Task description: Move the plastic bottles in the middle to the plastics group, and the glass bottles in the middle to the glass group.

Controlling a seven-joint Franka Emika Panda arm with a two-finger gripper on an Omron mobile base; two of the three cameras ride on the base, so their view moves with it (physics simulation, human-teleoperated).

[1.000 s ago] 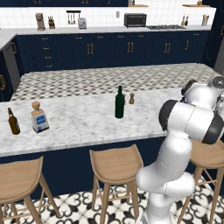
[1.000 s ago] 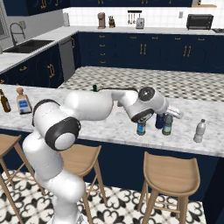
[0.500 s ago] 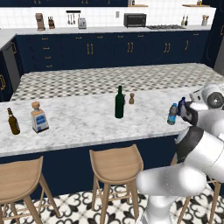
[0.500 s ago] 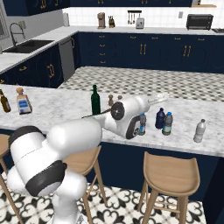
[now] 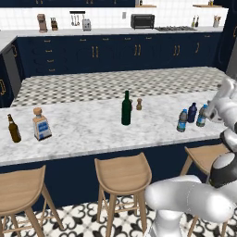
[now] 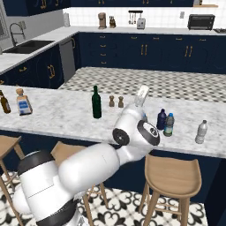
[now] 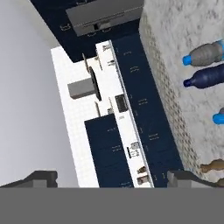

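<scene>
On the marble bench (image 5: 83, 134), the green wine bottle (image 5: 126, 109) stands mid-surface. At its 3 o'clock, two labelled water bottles (image 5: 182, 121) flank the dark-blue bottle (image 5: 192, 112) (all upright). Pincer (image 7: 111, 177) fingertips sit wide apart, gripping nothing.

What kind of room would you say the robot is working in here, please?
A home kitchen, by the look of it: a marble island counter with wooden stools tucked under it, navy cabinets along the back wall, and a sink with faucet to one side.
</scene>
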